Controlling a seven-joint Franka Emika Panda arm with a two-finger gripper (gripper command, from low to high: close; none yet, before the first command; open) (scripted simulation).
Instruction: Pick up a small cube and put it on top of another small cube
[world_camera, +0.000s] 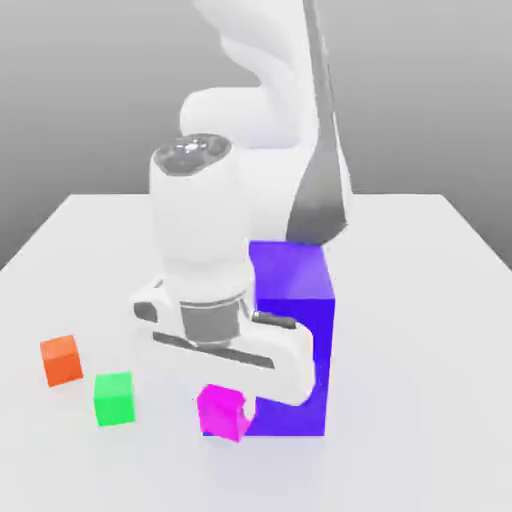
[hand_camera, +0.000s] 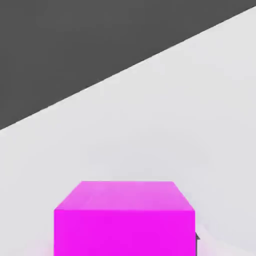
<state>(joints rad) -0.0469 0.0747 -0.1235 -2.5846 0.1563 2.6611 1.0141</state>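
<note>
The white table carries the big blue-violet block. In front of that block, the gripper is clenched around the small magenta-pink cube. The green cube and orange cube sit toward the exterior view's left of the block.

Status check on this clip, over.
Gripper shut on small magenta-pink cube. Big blue-violet block directly behind. Green cube, orange cube nearby.

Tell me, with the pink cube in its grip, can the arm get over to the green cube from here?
Probably yes. The gripper is shut on the pink cube, and the green cube sits just toward the exterior view's left with bare table between them. The big blue block is on the other side.
</note>
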